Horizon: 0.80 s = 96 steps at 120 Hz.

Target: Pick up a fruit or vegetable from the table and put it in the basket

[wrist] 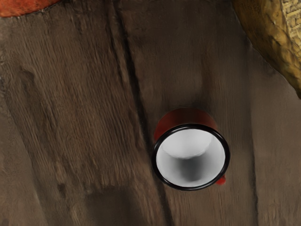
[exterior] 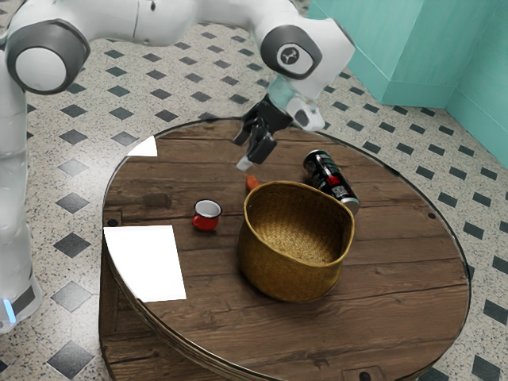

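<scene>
In the exterior view my gripper (exterior: 247,155) hangs above the table's far part, behind the basket and higher than the tabletop. An orange-red fruit or vegetable (exterior: 252,183) lies below it on the wood, beside the basket's far rim and partly hidden by it. The woven basket (exterior: 290,266) stands upright, and the part of its inside that shows holds nothing. The wrist view has a piece of the orange-red item (wrist: 28,6) at its edge and a part of the basket (wrist: 270,35) in a corner.
A red mug (exterior: 206,216) with a white inside stands on the round wooden table (exterior: 397,302), beside the basket; the wrist view looks down into this mug (wrist: 190,157). A dark can (exterior: 330,178) lies behind the basket. A white patch (exterior: 148,262) covers the table's near-left edge.
</scene>
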Tool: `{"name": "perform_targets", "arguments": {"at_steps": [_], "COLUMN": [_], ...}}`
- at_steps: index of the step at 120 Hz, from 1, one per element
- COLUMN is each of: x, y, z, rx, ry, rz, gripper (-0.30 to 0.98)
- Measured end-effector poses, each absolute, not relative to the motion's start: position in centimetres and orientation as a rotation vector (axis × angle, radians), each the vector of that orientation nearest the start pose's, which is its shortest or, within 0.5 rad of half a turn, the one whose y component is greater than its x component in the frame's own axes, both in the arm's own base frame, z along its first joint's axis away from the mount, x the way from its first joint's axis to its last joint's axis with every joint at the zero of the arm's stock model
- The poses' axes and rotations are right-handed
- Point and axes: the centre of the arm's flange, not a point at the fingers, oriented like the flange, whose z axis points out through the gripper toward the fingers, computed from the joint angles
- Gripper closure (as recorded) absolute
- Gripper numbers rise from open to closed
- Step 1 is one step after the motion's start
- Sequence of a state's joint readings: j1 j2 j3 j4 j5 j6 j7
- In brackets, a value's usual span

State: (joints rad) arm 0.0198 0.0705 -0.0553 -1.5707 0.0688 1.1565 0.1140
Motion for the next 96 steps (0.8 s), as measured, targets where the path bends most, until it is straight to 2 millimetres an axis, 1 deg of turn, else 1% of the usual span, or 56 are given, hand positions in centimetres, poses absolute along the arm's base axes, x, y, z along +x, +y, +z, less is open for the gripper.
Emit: {"name": "perform_targets", "arguments": {"at_steps": [5, 12, 16, 20, 28, 35, 43, 50, 56, 60, 64, 71, 78, 82, 86, 93, 96], "x": [53.7, 55.4, 56.2, 56.7, 57.2, 57.3, 57.2, 57.1, 57.0, 57.0, 57.0, 57.5, 58.1, 58.4, 58.9, 59.7, 60.0], "y": [-1.4, -2.2, -2.4, -2.7, -3.5, -4.5, -6.1, -8.0, -9.5, -10.0, -10.1, -9.2, -7.2, -5.3, -3.0, 1.0, 2.3], "z": [56.0, 56.3, 56.9, 58.0, 59.6, 60.3, 60.5, 60.2, 59.9, 59.8, 59.8, 59.5, 58.9, 58.6, 58.0, 56.3, 55.5], "rx": [-3.020, -3.034, -3.037, -3.038, -3.047, -3.058, -3.077, -3.073, -3.045, -3.024, -3.004, -2.960, -2.903, -2.866, -2.821, -2.747, -2.717], "ry": [0.262, 0.327, 0.349, 0.342, 0.272, 0.145, -0.050, -0.252, -0.386, -0.473, -0.563, -0.731, -0.915, -1.032, -1.153, -1.363, -1.436], "rz": [0.577, 0.376, 0.276, 0.189, 0.081, 0.037, 0.015, 0.011, 0.004, -0.006, -0.017, -0.025, -0.022, -0.013, 0.003, 0.055, 0.073], "gripper": [0.00, 0.00, 0.00, 0.00, 0.00, 0.00, 0.00, 0.00, 0.00, 0.00, 0.00, 0.00, 0.00, 0.00, 0.00, 0.00, 0.00]}}
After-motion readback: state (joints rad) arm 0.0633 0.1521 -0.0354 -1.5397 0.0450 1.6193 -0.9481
